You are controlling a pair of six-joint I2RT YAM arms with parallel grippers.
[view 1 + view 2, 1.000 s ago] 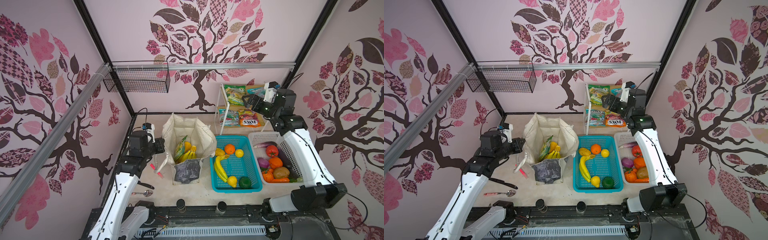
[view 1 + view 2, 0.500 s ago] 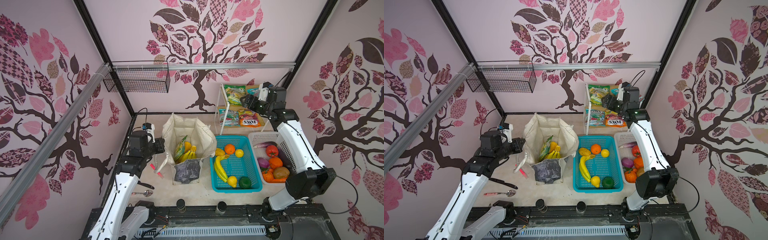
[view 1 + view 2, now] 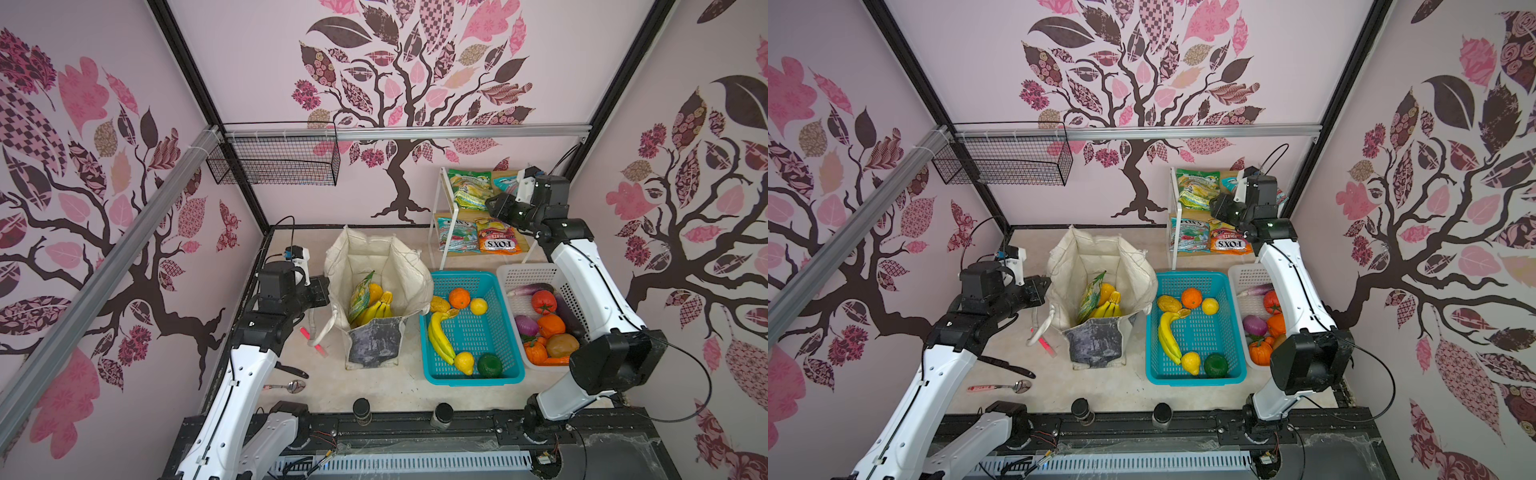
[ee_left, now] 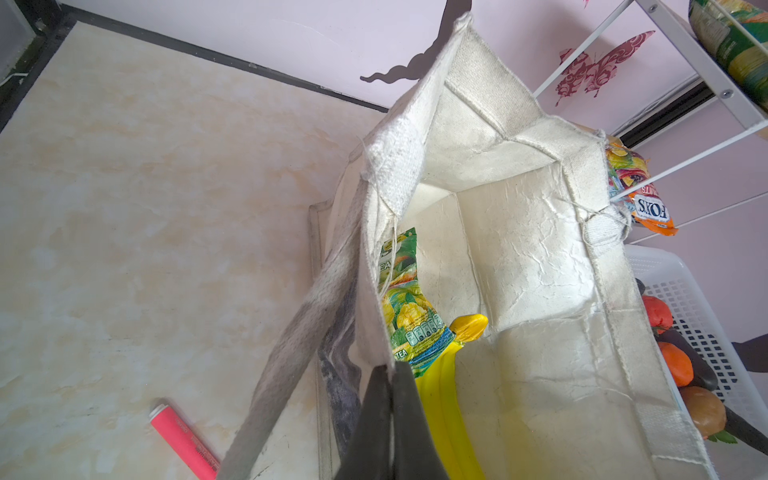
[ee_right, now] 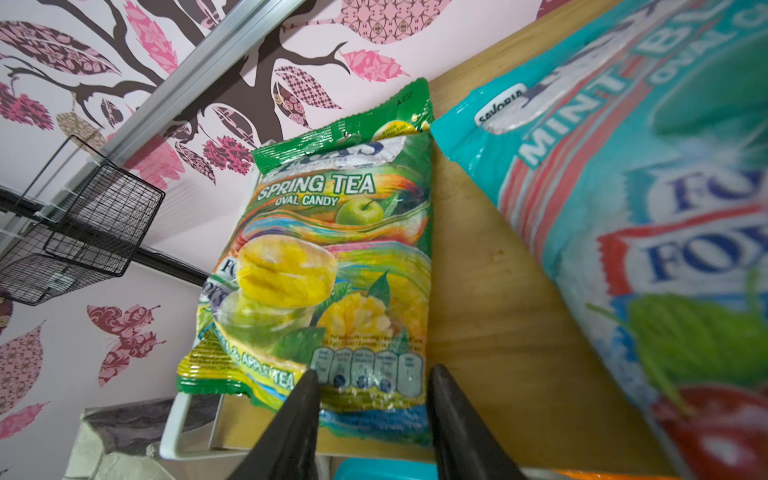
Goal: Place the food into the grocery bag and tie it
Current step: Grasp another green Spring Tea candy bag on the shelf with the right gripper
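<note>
Now, left end effector (image 4: pixel 390 374): closed tight, pinching the rim of the grocery bag (image 3: pixel 365 257).
Grocery bag: upright and open-mouthed on the tabletop (image 3: pixel 374 386), just left of the teal basket (image 3: pixel 478 332).
Inside the bag: bananas (image 3: pixel 376 309) and a green-yellow packet (image 3: pixel 359 293).
Right end effector (image 5: pixel 372 370): partly open at the upper level of the shelf (image 5: pixel 478 311), fingers either side of the near edge of a candy packet (image 5: pixel 332 249); contact cannot be told.
Beside it: a teal packet (image 5: pixel 623 166).
</note>
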